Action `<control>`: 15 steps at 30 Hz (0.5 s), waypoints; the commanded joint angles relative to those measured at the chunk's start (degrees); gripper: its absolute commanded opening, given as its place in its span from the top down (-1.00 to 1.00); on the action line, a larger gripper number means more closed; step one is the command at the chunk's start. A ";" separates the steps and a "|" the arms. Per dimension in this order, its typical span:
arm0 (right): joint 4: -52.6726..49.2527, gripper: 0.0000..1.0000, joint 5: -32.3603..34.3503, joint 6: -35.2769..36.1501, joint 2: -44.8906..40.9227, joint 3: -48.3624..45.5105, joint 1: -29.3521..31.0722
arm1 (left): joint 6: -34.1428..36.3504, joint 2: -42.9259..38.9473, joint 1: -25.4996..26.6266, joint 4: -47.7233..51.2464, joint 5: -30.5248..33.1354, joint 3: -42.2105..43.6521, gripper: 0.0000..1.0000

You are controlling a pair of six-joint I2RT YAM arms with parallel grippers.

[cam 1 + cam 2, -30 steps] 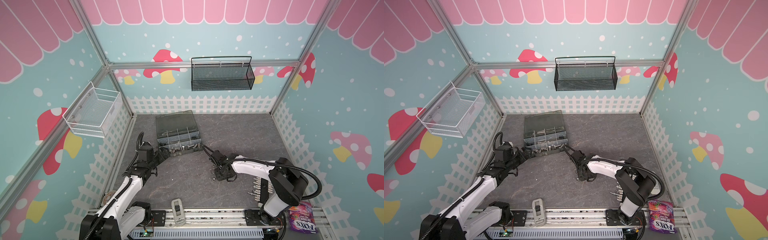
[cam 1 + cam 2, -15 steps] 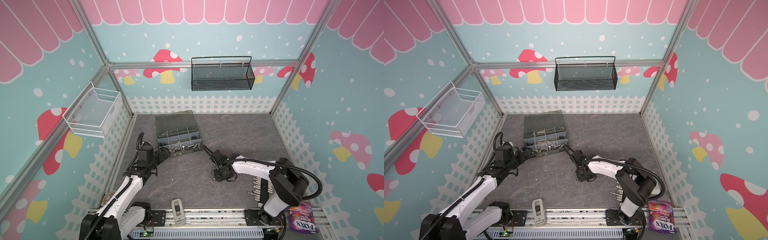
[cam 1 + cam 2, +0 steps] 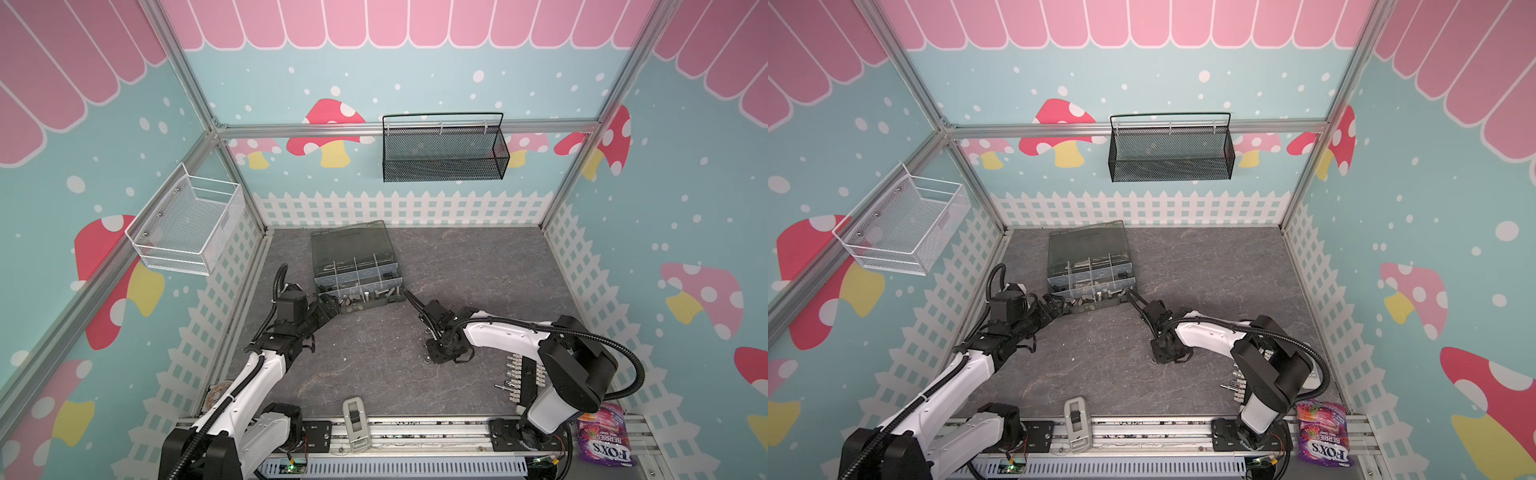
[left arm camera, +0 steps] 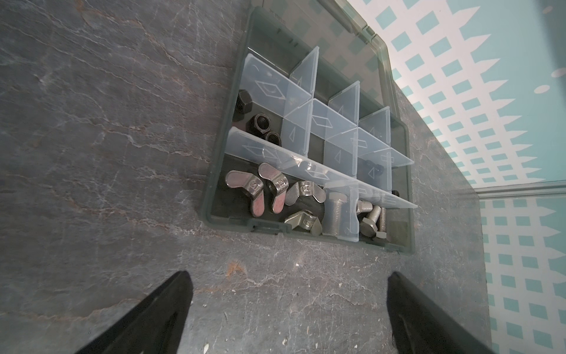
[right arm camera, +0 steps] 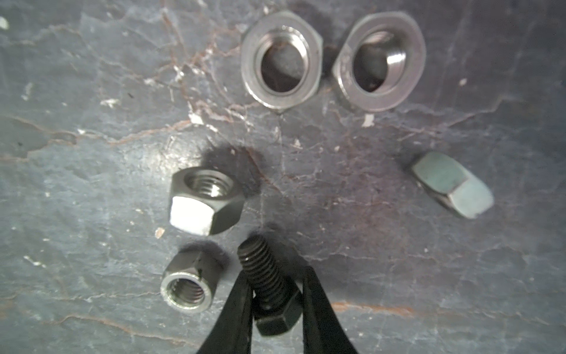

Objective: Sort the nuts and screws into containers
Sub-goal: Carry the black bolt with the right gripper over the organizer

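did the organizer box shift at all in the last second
No. The organizer box sits at the same spot and angle against the painted fence in both top views.

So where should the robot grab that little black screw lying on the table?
Pinch the black screw across its threaded shaft, just beside the hex head, coming straight down from above. It lies flat on the table, so both long sides are free, and the wider head stops it sliding out. The right gripper clamps it there.
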State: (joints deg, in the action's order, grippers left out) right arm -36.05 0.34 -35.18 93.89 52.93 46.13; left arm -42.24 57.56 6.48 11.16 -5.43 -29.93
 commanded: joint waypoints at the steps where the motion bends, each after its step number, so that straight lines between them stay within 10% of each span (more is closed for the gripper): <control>1: -2.56 0.69 -0.19 -0.31 -1.04 1.73 0.01 | -0.41 0.00 -0.24 -0.42 0.26 -0.63 -1.00; 15: -1.78 0.84 8.25 4.53 3.91 22.51 -1.51 | 0.31 -0.34 -0.25 0.26 0.77 -0.21 -0.99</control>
State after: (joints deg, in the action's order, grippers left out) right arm -39.35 6.57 -32.97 94.63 71.16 45.34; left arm -42.00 57.56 6.48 11.22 -5.39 -29.93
